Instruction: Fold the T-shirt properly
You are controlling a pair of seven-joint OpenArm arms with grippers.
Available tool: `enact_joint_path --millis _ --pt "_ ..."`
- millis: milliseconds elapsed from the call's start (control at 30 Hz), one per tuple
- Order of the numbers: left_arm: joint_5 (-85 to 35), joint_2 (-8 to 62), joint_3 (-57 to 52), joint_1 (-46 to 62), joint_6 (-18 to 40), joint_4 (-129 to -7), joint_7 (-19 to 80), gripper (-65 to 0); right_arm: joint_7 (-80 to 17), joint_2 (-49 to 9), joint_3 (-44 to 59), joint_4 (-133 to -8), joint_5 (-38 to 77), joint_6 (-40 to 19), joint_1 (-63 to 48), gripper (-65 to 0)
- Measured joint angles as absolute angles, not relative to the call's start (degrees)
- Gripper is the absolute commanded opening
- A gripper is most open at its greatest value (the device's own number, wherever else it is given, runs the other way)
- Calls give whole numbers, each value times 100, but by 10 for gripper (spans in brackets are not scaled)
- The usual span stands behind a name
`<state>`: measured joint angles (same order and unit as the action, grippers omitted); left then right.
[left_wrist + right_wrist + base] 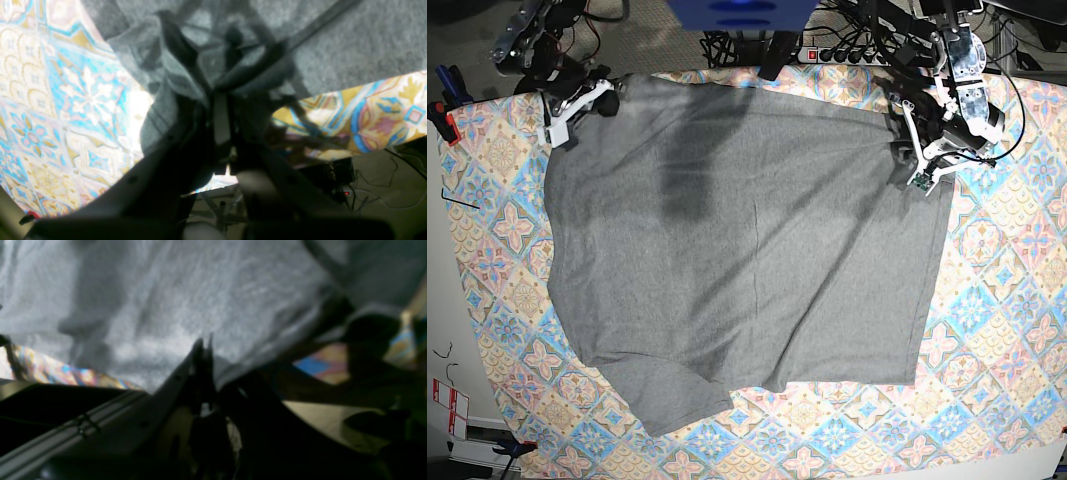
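The heather-grey T-shirt (747, 250) lies spread flat over most of the tile-patterned tablecloth (997, 300), with one sleeve at the front left. My left gripper (905, 150) is at the shirt's back right corner; in the left wrist view it (220, 96) is shut on a bunched fold of the grey fabric (350, 43). My right gripper (607, 100) is at the shirt's back left corner; in the right wrist view its fingers (203, 343) are pressed together on the shirt's edge (166, 300).
A blue object (742, 12), a power strip and cables (857, 45) sit behind the table's back edge. A clamp (442, 112) grips the cloth at the left edge. Red-and-white tags (447, 400) lie on the floor at the front left.
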<state>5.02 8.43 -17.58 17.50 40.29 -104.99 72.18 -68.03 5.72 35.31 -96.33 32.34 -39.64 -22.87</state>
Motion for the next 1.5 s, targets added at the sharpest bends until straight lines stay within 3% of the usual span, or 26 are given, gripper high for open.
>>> enact_joint_path --millis 200,600,1233,1500 --pt "515 843 -1758 1750 4029 -10499 7220 -624 -6834 663 3667 -10499 3295 -3986 -2335 -641" --pt "499 843 -1758 1712 4029 -10499 7220 -624 -7148 683 3481 -10536 3301 -3986 -2034 -639" --pt "497 843 -1758 1776 4029 -10499 7223 -625 -6667 646 3070 -9288 3109 -3983 -2095 -643" --pt "497 945 -1758 1778 4029 -10499 7220 -625 -6925 631 3109 -10556 2740 -3983 -2075 -643"
